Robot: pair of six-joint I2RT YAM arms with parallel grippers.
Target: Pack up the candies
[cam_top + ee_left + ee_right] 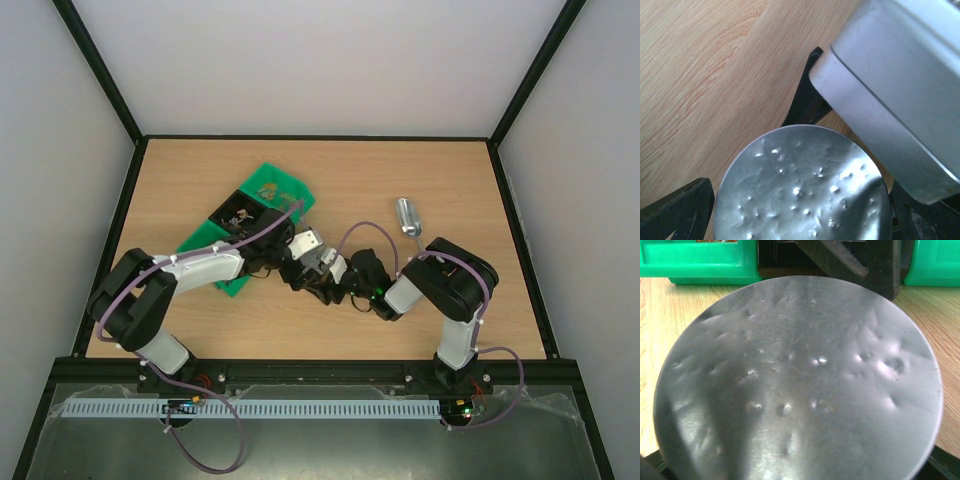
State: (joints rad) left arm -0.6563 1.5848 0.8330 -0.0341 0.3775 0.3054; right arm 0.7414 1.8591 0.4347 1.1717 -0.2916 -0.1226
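Note:
A round silver lid (800, 190), dimpled all over, sits between both grippers at the table's middle. My right gripper (800, 465) is shut on the lid (795, 380), its black fingers (946, 462) at the rim on either side. My left gripper (802, 220) stands open around the same lid, fingers (680, 207) flanking it. In the top view the left gripper (322, 265) and right gripper (348, 278) meet nose to nose and hide the lid. A few candies (238, 215) show as tiny coloured bits in a dark compartment between the green bins (268, 192).
A metal scoop (408, 215) lies on the wood behind the right arm. Green bins (700, 262) stand just beyond the lid in the right wrist view. A pale grey block (900, 85), blurred, crowds the left wrist view's upper right. Black frame walls edge the table (450, 180).

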